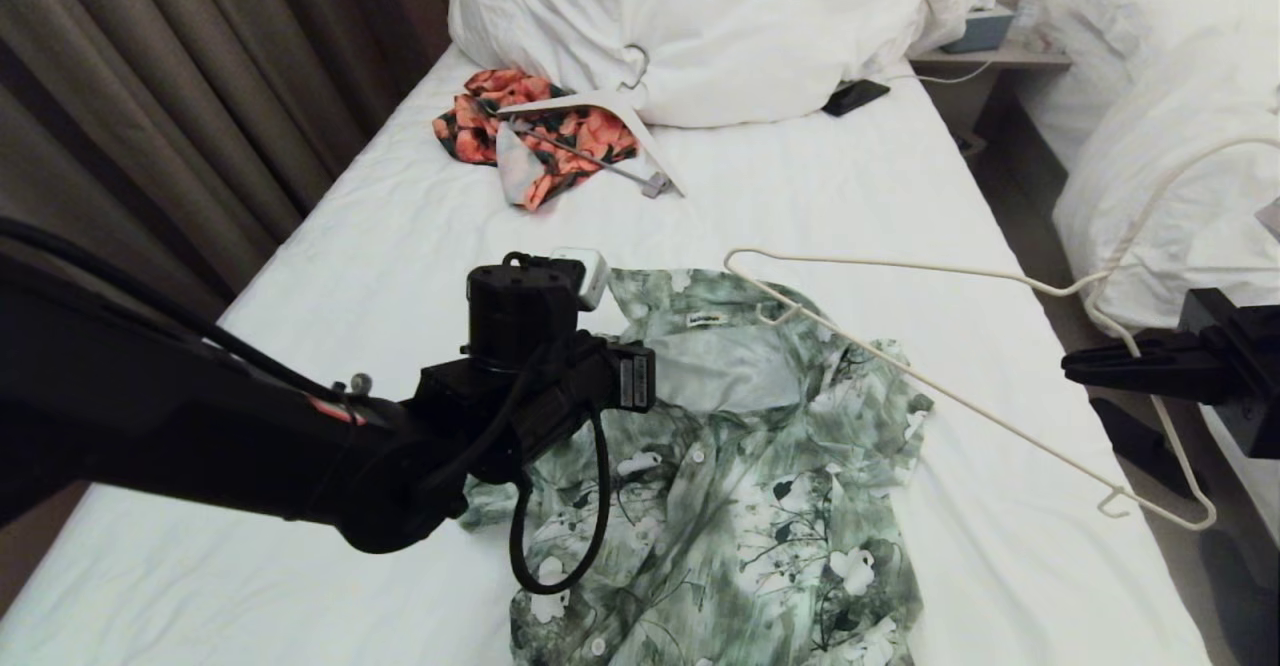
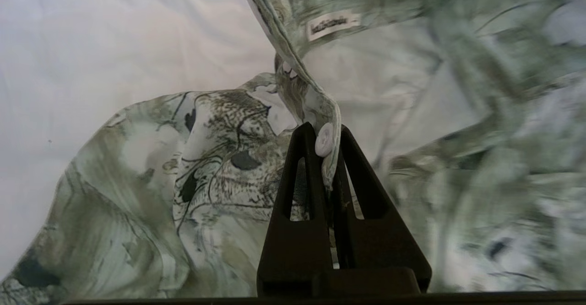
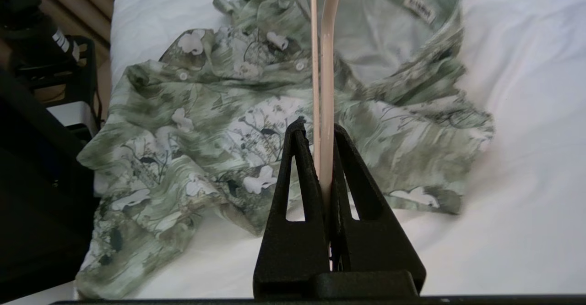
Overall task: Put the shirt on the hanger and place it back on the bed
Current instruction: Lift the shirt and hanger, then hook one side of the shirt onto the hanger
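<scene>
The green leafy shirt (image 1: 760, 486) lies front-up on the bed (image 1: 900, 176), its collar toward the pillows. My left arm (image 1: 530, 346) reaches over the shirt's left side. In the left wrist view, my left gripper (image 2: 326, 133) is shut on the shirt's (image 2: 215, 158) front edge at a white button (image 2: 324, 139), and that edge is lifted. My right gripper (image 1: 1078, 362) is shut on the cream hanger (image 1: 940, 371) near its neck and holds it in the air. One hanger shoulder reaches over the collar. The right wrist view shows the gripper (image 3: 320, 128) clamping the hanger (image 3: 326, 44).
An orange-and-black garment (image 1: 540, 136) with a thicker white clip hanger (image 1: 600, 101) lies near the big pillows (image 1: 740, 26). A black phone (image 1: 855, 96) rests beside them. A second bed (image 1: 1170, 96) stands to the right across a narrow gap, and curtains (image 1: 150, 96) hang on the left.
</scene>
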Available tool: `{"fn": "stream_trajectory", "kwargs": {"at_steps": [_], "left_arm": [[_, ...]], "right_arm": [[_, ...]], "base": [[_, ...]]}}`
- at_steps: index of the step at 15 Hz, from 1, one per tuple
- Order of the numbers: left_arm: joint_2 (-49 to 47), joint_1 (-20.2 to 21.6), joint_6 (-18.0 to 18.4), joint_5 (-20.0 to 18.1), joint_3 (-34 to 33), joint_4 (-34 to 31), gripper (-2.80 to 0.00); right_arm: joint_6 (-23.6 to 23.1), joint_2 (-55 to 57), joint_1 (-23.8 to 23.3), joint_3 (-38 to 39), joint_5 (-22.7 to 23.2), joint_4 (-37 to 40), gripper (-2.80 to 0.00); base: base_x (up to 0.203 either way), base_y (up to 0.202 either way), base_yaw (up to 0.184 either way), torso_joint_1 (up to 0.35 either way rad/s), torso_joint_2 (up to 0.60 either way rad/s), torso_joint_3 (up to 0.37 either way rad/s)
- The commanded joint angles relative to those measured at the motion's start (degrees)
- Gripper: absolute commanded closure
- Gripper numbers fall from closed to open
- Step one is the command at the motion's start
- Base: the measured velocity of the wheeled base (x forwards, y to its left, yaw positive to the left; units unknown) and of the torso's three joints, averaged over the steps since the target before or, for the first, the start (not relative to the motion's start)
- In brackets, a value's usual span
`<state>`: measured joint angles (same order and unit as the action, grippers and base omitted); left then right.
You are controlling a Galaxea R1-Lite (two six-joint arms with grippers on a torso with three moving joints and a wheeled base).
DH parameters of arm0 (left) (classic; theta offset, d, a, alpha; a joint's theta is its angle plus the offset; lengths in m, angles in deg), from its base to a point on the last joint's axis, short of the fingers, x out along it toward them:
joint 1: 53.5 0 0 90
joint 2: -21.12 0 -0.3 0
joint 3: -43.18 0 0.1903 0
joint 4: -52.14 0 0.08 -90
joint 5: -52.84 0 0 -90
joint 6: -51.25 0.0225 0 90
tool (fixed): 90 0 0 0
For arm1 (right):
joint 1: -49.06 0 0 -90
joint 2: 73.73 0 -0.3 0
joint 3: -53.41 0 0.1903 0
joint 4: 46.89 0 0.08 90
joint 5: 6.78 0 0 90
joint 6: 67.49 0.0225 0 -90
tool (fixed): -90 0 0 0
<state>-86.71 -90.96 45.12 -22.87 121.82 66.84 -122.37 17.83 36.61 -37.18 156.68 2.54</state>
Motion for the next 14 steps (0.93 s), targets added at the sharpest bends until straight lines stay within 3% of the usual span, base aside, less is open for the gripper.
{"fn": "stream_trajectory", "kwargs": {"at_steps": [1, 7, 14], "left_arm": [[3.63, -0.15, -1.57, -0.45, 3.12, -4.16, 0.00], [5.79, -1.38, -1.88, -0.66, 10.88, -12.04, 0.00], [8.89, -3.16, -1.71, -0.36, 13.20, -15.82, 0.00]], "right_arm": [[0.17, 1.06, 1.30, -0.23, -0.26, 0.21, 0.00], [2.06, 1.43, 3.48, -0.10, -2.16, 0.80, 0.00], [2.06, 3.72, 4.22, -0.24, -2.29, 1.20, 0.00]], "base": [[0.000, 0.000, 0.000, 0.000, 0.00, 0.000], [0.000, 0.000, 0.000, 0.000, 0.00, 0.000], [0.000, 0.000, 0.000, 0.000, 0.00, 0.000]]}}
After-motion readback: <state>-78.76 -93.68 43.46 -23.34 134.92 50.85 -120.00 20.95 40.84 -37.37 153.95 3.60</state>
